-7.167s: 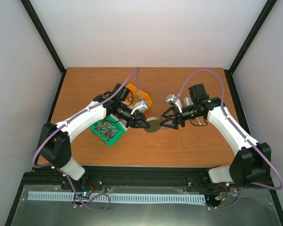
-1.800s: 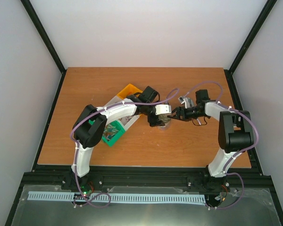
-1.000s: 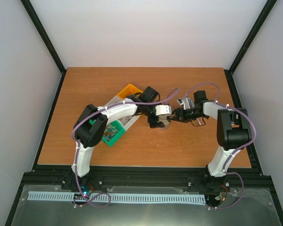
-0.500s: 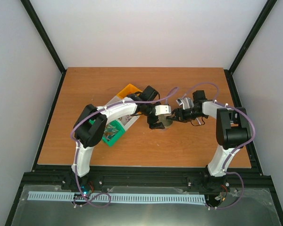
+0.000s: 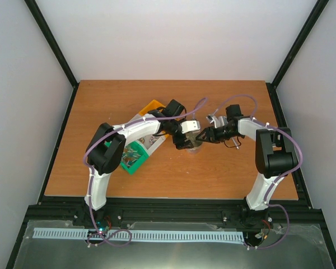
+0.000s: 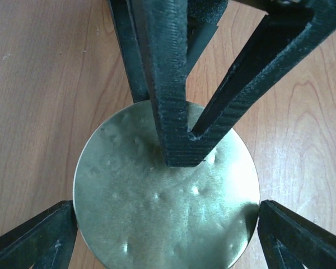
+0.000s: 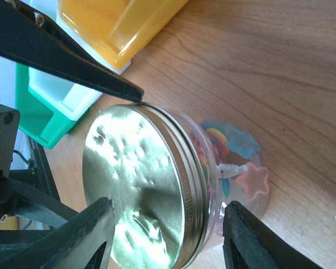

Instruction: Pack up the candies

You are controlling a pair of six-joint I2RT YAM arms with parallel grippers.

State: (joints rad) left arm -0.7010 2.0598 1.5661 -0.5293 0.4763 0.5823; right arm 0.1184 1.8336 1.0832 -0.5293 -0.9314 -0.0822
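A clear jar [image 5: 194, 145] with a gold metal lid [image 6: 162, 207] stands on the table mid-scene. Through its wall I see the candies [image 7: 238, 168]: a striped lollipop, a pink star and a blue star. My left gripper [image 6: 167, 224] hangs tilted above the jar, its two fingertips against opposite edges of the lid. My right gripper [image 7: 168, 224] reaches in from the right and straddles the jar. One of its fingers [image 6: 176, 129] lies over the lid's top and the other stands beside the glass wall, with a small gap showing.
An orange bin [image 5: 154, 106], a white bin [image 7: 73, 92] and a green bin [image 5: 132, 158] sit bunched just left of the jar, under my left forearm. Both arms curve inward and meet at the jar. Black frame posts stand at the table's corners.
My left wrist has rolled above the lid and its jaws have opened around the rim. The right gripper has edged slightly left with its jaws narrowing. The jar stays put.
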